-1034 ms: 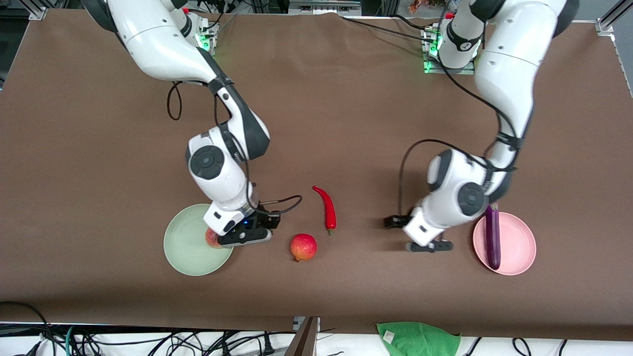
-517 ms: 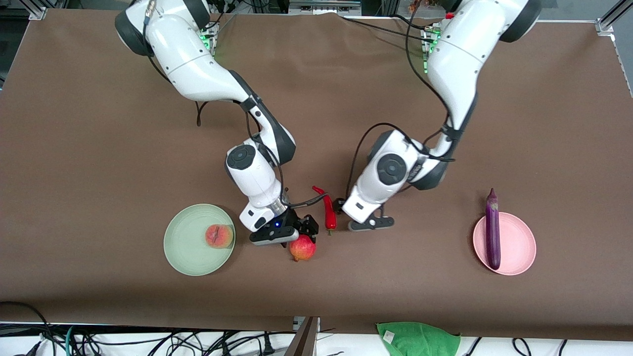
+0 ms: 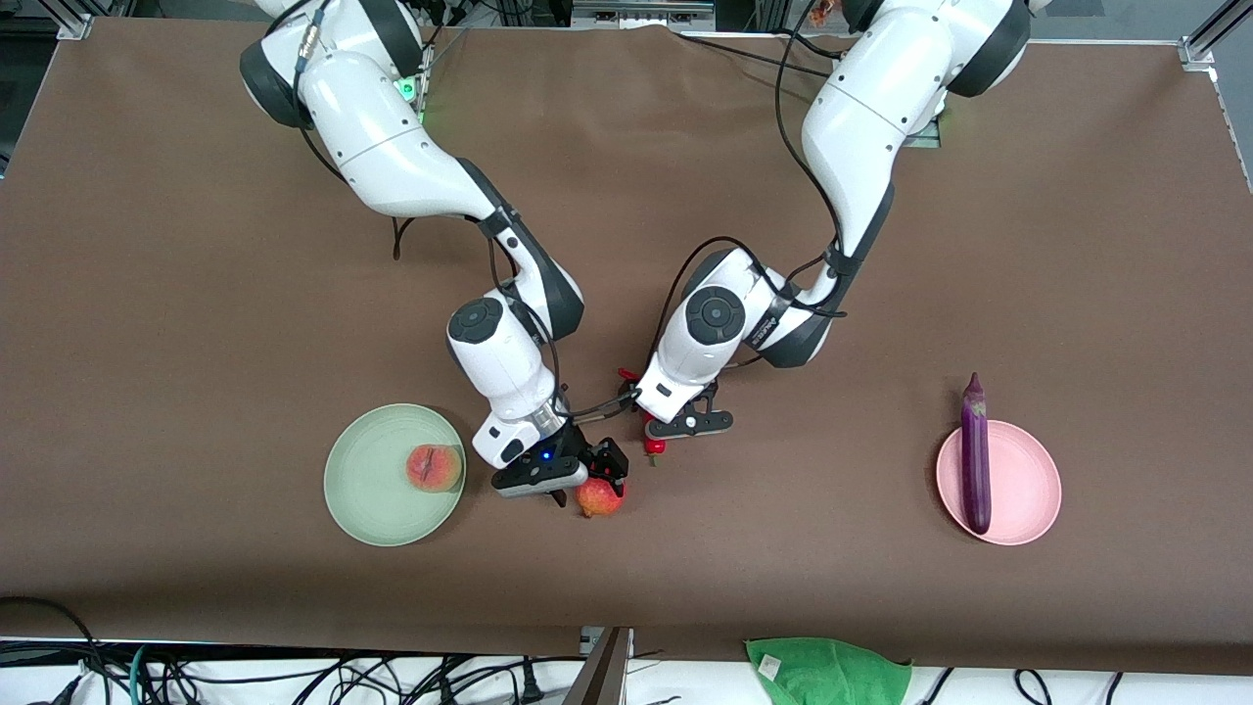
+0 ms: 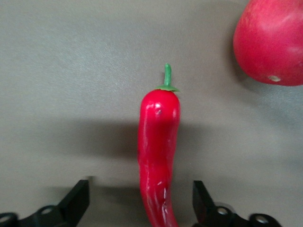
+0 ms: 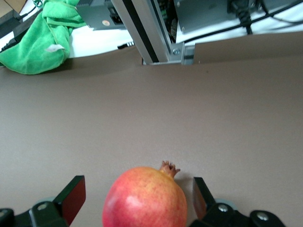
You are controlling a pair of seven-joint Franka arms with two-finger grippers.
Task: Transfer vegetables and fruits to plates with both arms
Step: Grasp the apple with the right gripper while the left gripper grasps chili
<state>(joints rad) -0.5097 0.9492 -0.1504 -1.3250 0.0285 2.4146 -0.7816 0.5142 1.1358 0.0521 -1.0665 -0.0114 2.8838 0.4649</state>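
Observation:
The red chili pepper [image 4: 158, 142] lies on the brown table between the wide-apart fingers of my left gripper [image 4: 139, 201], which is open and low over it [image 3: 675, 426]; only the chili's stem end [image 3: 653, 446] and thin tip show from the front. The pomegranate [image 5: 144, 198] sits between the fingers of my open right gripper [image 5: 136, 195], which straddles it [image 3: 585, 480] without touching. The peach [image 3: 434, 467] rests on the mint green plate [image 3: 367, 504]. The purple eggplant [image 3: 975, 460] lies on the pink plate [image 3: 1028, 490], its stem end over the rim.
A bright green cloth [image 3: 827, 671] lies off the table's edge nearest the front camera, also in the right wrist view as the cloth [image 5: 38, 42]. A metal frame post [image 5: 151, 33] stands at that edge. The two grippers work close beside each other.
The right gripper let go of the peach on the green plate and moved over the pomegranate. The left arm swung from beside the pink plate to the chili and came down around it.

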